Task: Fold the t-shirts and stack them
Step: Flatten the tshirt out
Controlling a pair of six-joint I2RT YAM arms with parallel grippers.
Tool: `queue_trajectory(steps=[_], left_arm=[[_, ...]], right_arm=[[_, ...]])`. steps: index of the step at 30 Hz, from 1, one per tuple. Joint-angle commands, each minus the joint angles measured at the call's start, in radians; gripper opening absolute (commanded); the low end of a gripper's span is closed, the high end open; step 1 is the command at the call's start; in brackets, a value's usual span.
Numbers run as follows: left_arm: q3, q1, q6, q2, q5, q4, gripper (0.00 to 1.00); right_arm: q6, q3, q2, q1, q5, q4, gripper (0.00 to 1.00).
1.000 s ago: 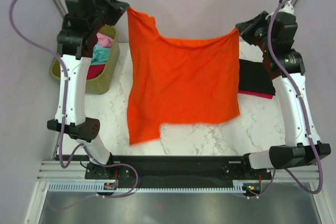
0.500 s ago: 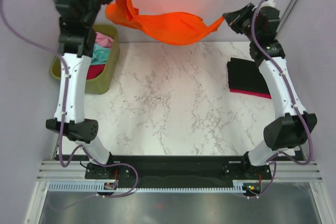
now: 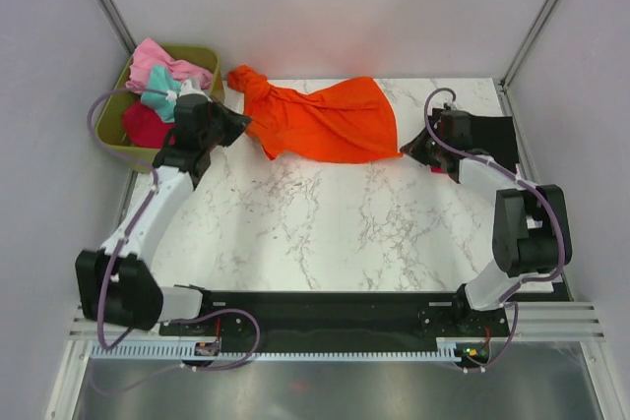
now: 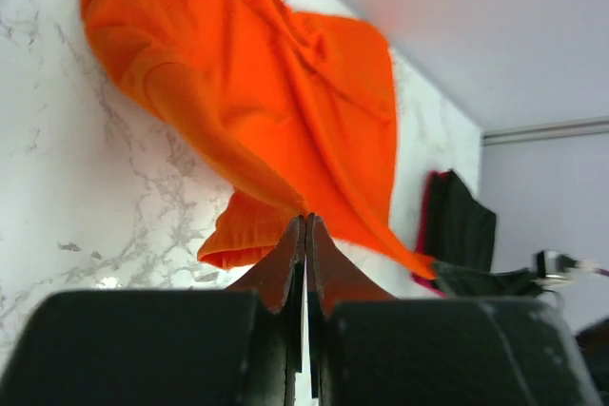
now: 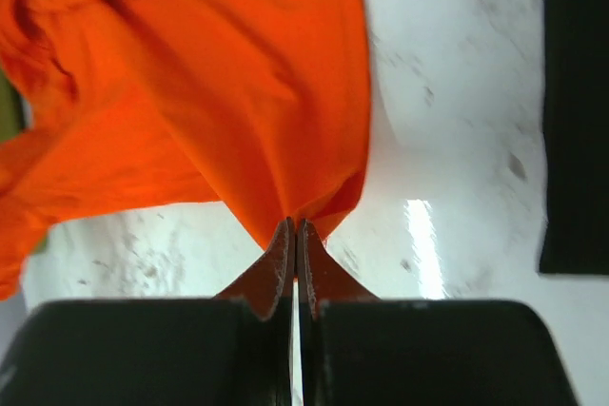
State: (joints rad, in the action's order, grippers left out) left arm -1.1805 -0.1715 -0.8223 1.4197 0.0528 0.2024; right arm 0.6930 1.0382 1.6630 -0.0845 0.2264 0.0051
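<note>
In the top view you look down on the whole marble table [image 3: 325,213] from above and behind, with its near edge at the bottom of the picture. Your left wrist camera sits low and very close behind the left gripper [image 4: 305,223], and it faces across the table toward the right side. Your right wrist camera looks steeply down past the right gripper [image 5: 294,227], also very close. All three views share the orange t-shirt [image 3: 330,125] and the black shirt [image 3: 497,135].
</note>
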Motion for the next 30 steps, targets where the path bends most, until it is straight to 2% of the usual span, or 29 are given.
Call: queue_trajectory(steps=[1, 6, 10, 16, 20, 23, 26, 30], left_arm=[[0.170, -0.003, -0.113, -0.194, -0.013, -0.141, 0.02], [0.355, -0.005, -0.130, -0.369, -0.028, -0.133, 0.02], [0.461, -0.005, -0.113, -0.499, -0.071, -0.069, 0.02], [0.533, -0.005, -0.068, -0.746, -0.140, 0.057, 0.02], [0.551, -0.005, -0.046, -0.898, -0.197, 0.127, 0.02], [0.559, -0.005, -0.046, -0.930, -0.167, 0.144, 0.02], [0.527, -0.005, -0.054, -0.868, -0.128, 0.152, 0.02], [0.372, -0.005, -0.058, -0.805, -0.105, 0.219, 0.02]], right_arm=[[-0.064, -0.122, -0.124, 0.009, -0.042, 0.107, 0.00], [-0.081, -0.283, -0.281, 0.011, -0.127, 0.104, 0.00], [-0.090, -0.380, -0.456, 0.012, -0.208, 0.027, 0.00], [-0.075, -0.441, -0.624, 0.025, -0.373, -0.118, 0.00], [-0.052, -0.509, -0.756, 0.029, -0.446, -0.128, 0.00], [-0.050, -0.534, -0.813, 0.026, -0.395, -0.117, 0.00], [-0.061, -0.491, -0.812, 0.028, -0.349, -0.143, 0.00], [-0.069, -0.334, -0.873, 0.028, -0.329, -0.258, 0.00]])
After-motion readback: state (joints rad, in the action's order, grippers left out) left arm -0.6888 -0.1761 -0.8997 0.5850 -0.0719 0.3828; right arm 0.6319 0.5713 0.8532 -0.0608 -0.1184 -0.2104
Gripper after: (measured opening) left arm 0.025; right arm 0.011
